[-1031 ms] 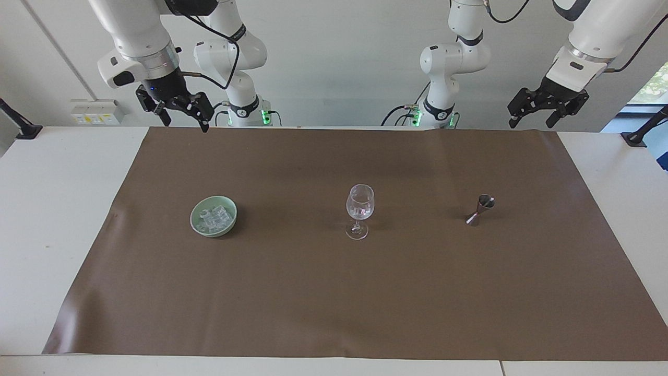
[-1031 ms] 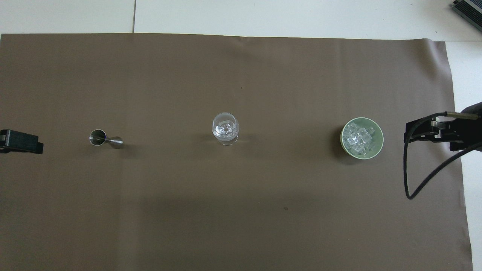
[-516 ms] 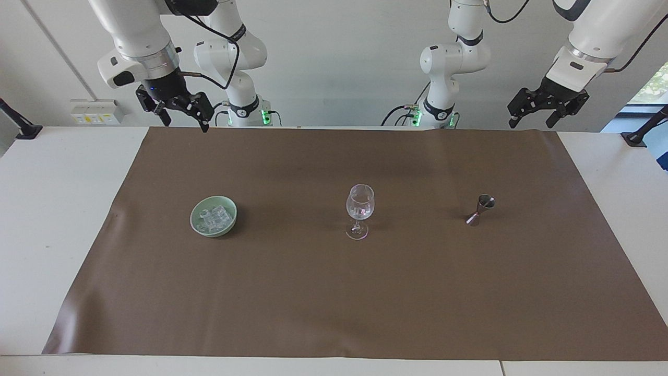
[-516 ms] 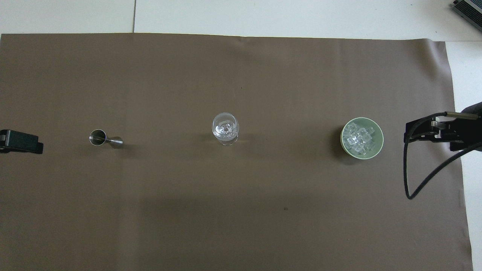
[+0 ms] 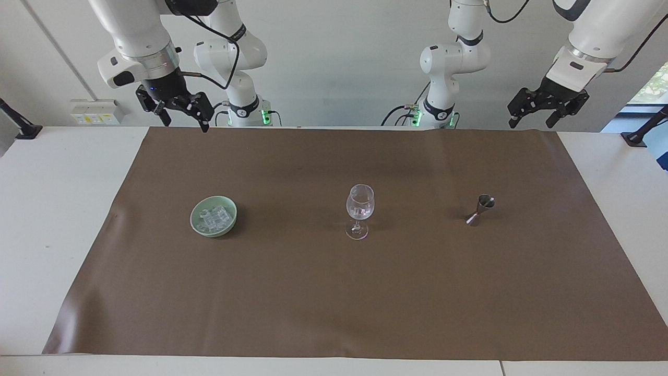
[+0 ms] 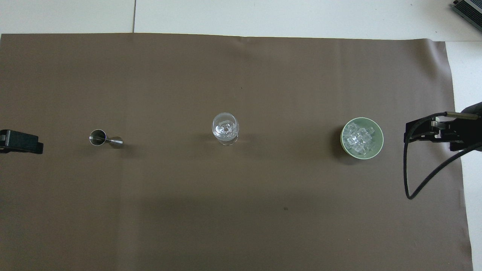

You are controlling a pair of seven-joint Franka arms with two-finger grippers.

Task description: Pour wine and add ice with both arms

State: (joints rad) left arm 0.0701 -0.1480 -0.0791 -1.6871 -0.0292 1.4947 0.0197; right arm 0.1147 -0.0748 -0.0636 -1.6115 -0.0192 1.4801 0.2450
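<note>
- Centrally, a clear stemmed wine glass (image 5: 359,210) is seen standing upright on a large brown mat (image 5: 334,292) that is spread over a white table (image 5: 47,209); some clear content is visible in its bowl, though whether it is liquid, ice or both cannot be told.
- Toward the right arm's end of the table, a round pale green ceramic bowl (image 5: 197,225) is set on the mat, and small clear glassy ice cubes (image 5: 214,218) are heaped inside it.
- Toward the left arm's end, a small silver metal double-cone jigger (image 5: 480,209) is stood on the mat, well apart from the glass.
- Bowl, glass and jigger are lined up in one row across the mat, each well apart from the next.
- The right gripper (image 5: 182,108), black and two-fingered, is held high over the bowl's end of the mat; its fingers are spread apart and nothing is grasped.
- The left gripper (image 5: 537,110) is held high over the jigger's end of the mat; its fingers are likewise released and empty.
- From overhead, only a black part of the left gripper (image 6: 20,141) and the cabled black body of the right gripper (image 6: 440,130) are shown at the picture's sides.
- No brand, label or legible writing can be made out on any of the things.
</note>
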